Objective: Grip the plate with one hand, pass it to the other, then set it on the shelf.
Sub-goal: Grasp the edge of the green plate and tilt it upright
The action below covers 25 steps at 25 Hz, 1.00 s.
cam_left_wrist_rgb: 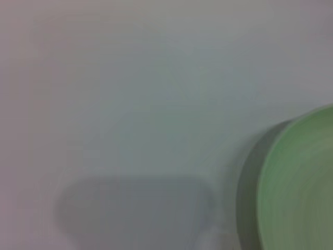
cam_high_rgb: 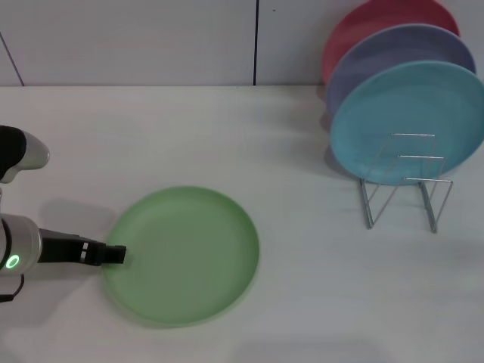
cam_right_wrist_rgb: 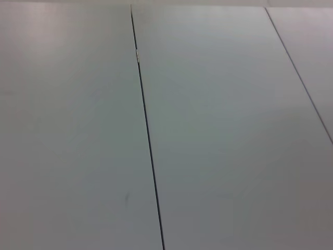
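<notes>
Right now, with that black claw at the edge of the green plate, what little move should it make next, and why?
Probably close on the rim and lift slightly. The left gripper sits at the green plate's left rim, the plate lies flat on the table, and the rack has free front slots. Whether its grip is already firm isn't visible. The right gripper is out of view.

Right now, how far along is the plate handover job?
Nothing looks finished. The green plate lies flat on the table, and the left gripper is at its left rim, with the grasp unconfirmed. The right gripper is out of sight. Lifting, the handover and racking remain; the wire rack already holds teal, lavender and red plates.
</notes>
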Motion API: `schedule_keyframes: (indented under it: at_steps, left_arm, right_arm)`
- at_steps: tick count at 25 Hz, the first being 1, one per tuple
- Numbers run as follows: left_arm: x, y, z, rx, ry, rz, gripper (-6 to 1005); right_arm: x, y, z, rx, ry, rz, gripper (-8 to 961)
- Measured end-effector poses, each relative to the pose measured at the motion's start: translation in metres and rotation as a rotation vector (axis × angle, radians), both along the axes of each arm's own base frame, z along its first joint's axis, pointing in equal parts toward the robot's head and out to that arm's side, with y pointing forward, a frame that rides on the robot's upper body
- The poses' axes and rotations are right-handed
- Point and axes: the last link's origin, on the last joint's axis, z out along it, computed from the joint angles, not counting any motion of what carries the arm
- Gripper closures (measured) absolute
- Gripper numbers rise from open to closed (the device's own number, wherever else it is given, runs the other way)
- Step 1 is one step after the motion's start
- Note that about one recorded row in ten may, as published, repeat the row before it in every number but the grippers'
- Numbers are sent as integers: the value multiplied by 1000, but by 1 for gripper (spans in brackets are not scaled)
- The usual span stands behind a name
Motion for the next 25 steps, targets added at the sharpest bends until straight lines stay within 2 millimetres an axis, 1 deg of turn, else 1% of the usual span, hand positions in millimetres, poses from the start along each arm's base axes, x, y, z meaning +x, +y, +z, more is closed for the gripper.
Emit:
schedule_keyframes:
  at_steps: [8, 19, 24, 25]
  left_arm:
    - [-2, -2, -1, -10, 5, 10, 240]
    - [0, -5, -1, -27, 9, 10, 263]
    - [7, -5, 2, -23, 7, -9, 397]
    - [7, -6, 3, -22, 7, -11, 397]
  right_arm:
    - [1, -3, 0, 1, 0, -4, 138]
    - [0, -16, 0, 19, -5, 10, 138]
    - [0, -18, 0, 25, -9, 15, 137]
    - [0, -19, 0, 26, -9, 15, 138]
